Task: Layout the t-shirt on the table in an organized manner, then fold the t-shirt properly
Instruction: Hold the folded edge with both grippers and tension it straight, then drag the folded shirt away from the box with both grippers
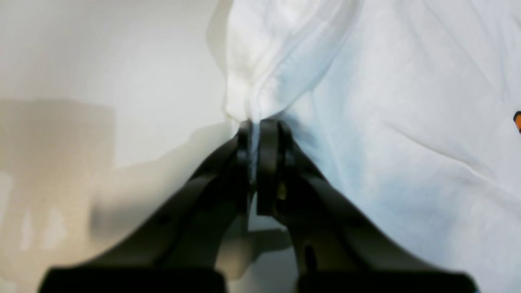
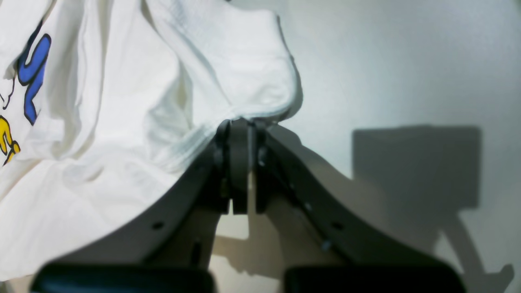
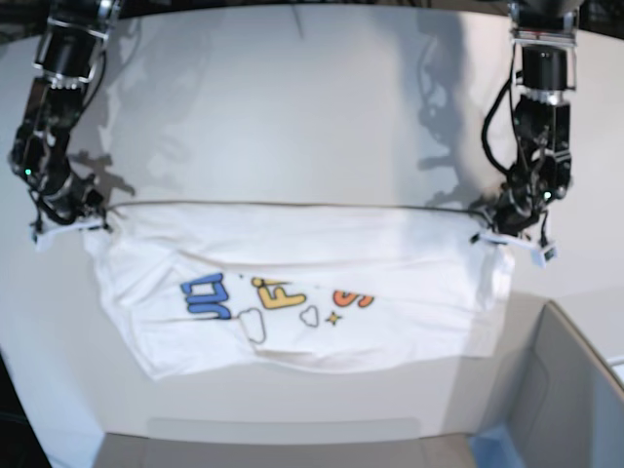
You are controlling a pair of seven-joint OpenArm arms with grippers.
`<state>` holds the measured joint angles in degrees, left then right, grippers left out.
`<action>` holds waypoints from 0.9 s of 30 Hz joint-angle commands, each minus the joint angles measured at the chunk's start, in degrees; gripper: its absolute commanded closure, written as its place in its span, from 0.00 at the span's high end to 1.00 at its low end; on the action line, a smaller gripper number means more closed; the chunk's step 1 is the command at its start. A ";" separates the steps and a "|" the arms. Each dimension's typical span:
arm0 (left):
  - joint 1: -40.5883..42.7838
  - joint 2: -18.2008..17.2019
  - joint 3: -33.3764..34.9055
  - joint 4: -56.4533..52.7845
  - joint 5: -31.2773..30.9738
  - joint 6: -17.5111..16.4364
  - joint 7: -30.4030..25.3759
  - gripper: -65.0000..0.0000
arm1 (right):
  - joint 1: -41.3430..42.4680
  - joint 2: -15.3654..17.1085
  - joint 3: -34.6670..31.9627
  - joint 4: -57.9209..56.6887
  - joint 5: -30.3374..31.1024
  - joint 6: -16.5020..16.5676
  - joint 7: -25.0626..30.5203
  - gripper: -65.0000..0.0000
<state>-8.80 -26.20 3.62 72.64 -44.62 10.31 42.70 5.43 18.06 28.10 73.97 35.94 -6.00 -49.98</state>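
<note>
From the base view, the right gripper (image 3: 86, 220) and left gripper (image 3: 485, 237) each pinch a corner of the t-shirt (image 3: 292, 292), stretched across the table (image 3: 292, 107); only wrist views show jaws clamped tight. A grey box (image 3: 575, 390) sits at the near corner.

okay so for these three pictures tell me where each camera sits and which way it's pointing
Left wrist: mounted behind the left tool, looking along its shut jaws at the pinched edge of the t-shirt and the table.
Right wrist: mounted behind the right tool, looking along its shut jaws at the shirt's bunched edge and blue and yellow print.
Base: high in front, looking down at the table with the shirt stretched between both arms; a grey box sits at the lower right.
Shared: the shirt and table appear in all three views.
</note>
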 commanded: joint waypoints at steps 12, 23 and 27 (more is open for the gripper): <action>7.70 -0.31 -2.69 10.48 -0.43 0.73 3.15 0.00 | -0.64 3.34 8.34 1.06 -0.12 -0.11 0.00 0.00; 16.05 -0.13 -6.39 21.82 -0.43 0.64 7.72 0.00 | -8.02 3.25 8.78 9.41 0.06 0.24 -2.55 0.00; 18.34 -0.22 -6.56 24.19 -0.43 0.64 9.57 0.00 | -9.96 3.52 8.87 9.76 0.14 0.24 -2.64 0.00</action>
<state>9.37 -25.74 -2.42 95.92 -45.10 11.14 52.47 -4.91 20.25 36.51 82.56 35.81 -5.96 -53.56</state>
